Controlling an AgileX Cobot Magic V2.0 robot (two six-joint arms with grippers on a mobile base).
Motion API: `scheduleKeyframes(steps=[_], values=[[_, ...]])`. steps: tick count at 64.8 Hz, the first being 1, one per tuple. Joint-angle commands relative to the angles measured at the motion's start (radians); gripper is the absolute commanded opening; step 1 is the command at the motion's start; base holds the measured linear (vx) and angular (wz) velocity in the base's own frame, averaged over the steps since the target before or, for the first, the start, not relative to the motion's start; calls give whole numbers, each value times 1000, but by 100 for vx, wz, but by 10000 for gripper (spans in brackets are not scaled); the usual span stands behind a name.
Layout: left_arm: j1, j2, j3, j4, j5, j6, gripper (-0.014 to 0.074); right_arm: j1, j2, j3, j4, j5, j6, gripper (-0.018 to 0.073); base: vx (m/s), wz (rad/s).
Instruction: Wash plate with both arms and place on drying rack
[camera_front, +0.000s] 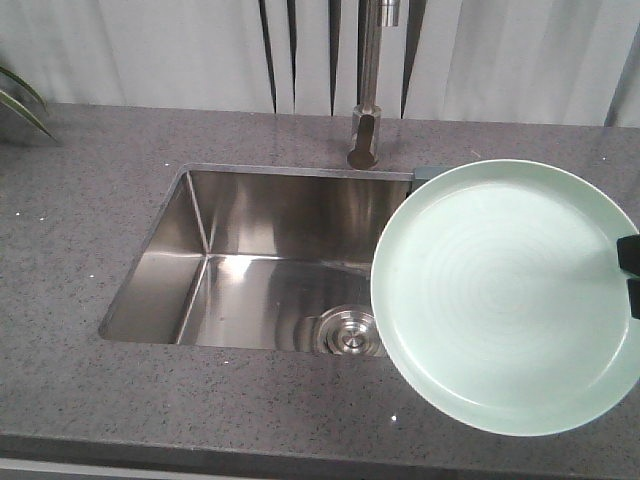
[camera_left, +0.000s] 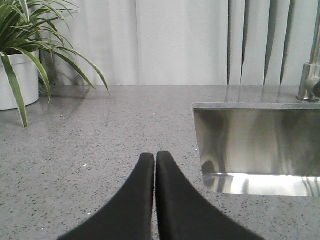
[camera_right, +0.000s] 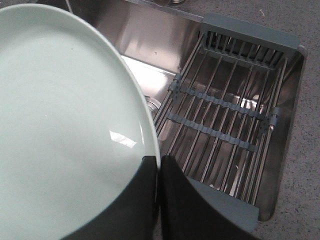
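Observation:
The pale mint-green plate (camera_front: 505, 295) hangs tilted over the right part of the sink, its face toward the front camera. My right gripper (camera_front: 629, 270) is shut on its right rim; in the right wrist view the plate (camera_right: 65, 125) fills the left and the two black fingers (camera_right: 159, 159) pinch its edge. Below and to the right of it lies the drying rack (camera_right: 225, 115) of steel rods with grey-blue strips. In the front view the plate hides nearly all of the rack. My left gripper (camera_left: 155, 156) is shut on nothing, low over the grey counter left of the sink.
The steel sink basin (camera_front: 250, 270) has a round drain (camera_front: 348, 332) and a faucet (camera_front: 366, 120) behind it. A potted plant in a white pot (camera_left: 17, 75) stands at the counter's far left. Grey speckled counter (camera_front: 80, 230) surrounds the sink.

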Motion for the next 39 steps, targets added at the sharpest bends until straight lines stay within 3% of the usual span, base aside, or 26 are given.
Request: scheduleKeyframes(steps=[1,39], values=[[-7,-15,22,-8,-68,-3,-6,-5,-6,-28,12,-63,0,-6,3,-11],[-7,-15,22,-8,-68,-3,-6,-5,-6,-28,12,-63,0,-6,3,-12]])
